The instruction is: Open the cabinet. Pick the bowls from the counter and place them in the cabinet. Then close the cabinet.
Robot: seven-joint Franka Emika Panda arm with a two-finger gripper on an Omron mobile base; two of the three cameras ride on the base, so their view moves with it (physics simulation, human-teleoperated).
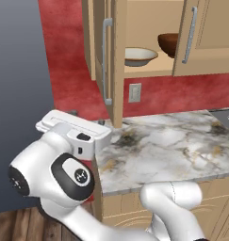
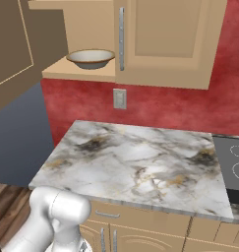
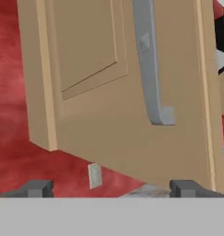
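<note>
- Left base view: both bowls already sit inside the cabinet (image 1: 149,33), cream bowl (image 1: 139,56) on the shelf, dark brown bowl (image 1: 168,44) just beside it and partly behind the right door (image 1: 205,37). The left door (image 1: 117,56) stands swung out, edge-on toward the arm, its silver bar handle (image 1: 106,61) running vertical. The hand sits low by the counter (image 1: 172,146) edge, so door and handle lie above and ahead of it. Closing looks like the step left.
- Right base view: cream bowl (image 2: 90,58) on the shelf, up and away from the arm; the left door (image 2: 13,49) hangs open at the near side, the right door (image 2: 165,39) is nearly shut with its handle (image 2: 121,38) upright. Counter (image 2: 135,162) holds no bowls.
- Hand view: the gripper (image 3: 112,188) is spread wide, nothing between the fingertips (image 3: 37,188). The open door (image 3: 113,92) faces it straight ahead, close, no contact. Its handle (image 3: 152,64) runs lengthwise away from the fingers, lower end ahead of the gap and nearer the right-hand tip. My read: a push on this door face swings it shut.
</note>
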